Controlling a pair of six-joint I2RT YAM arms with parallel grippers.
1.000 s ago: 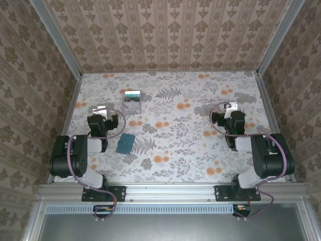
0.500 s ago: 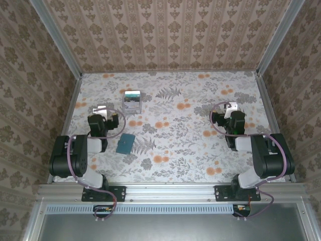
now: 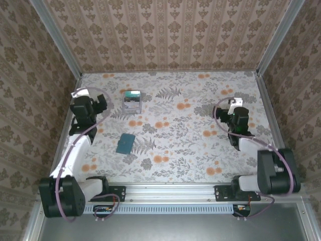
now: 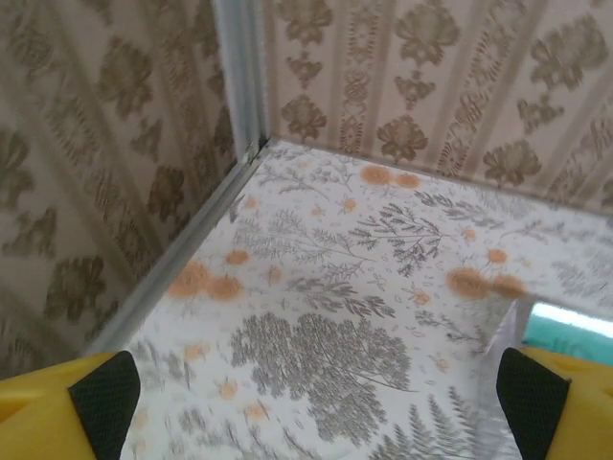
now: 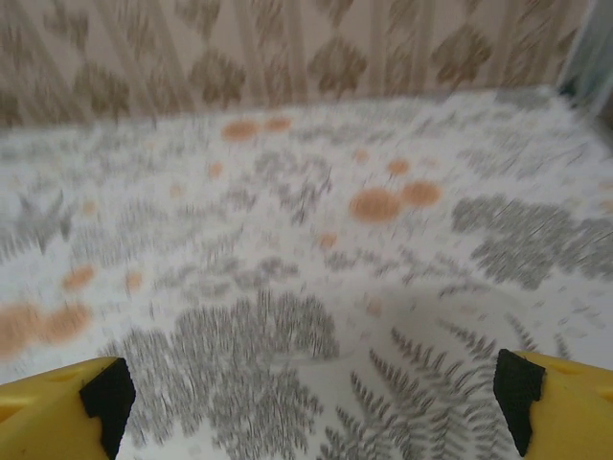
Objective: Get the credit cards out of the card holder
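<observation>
The card holder [image 3: 125,143] is a flat teal-blue rectangle lying shut on the floral tabletop, left of centre and toward the near side. My left gripper [image 3: 85,104] hovers at the far left, well behind and to the left of the holder. In the left wrist view the left gripper [image 4: 318,402] is open, its black pads [image 4: 105,388] spread wide over bare cloth. My right gripper [image 3: 234,114] hangs over the right side, far from the holder. In the right wrist view it [image 5: 312,407] is open with nothing between its fingers.
A grey rectangle with a pale green band [image 3: 132,102] lies behind the holder; its banded edge [image 4: 567,324] shows at the right of the left wrist view. Patterned walls enclose the table, and a metal corner post [image 4: 239,77] stands near the left gripper.
The left arm has unfolded, carrying its gripper left and toward the back wall. The right arm stretched out a little and its gripper shifted slightly. The card holder has not moved.
</observation>
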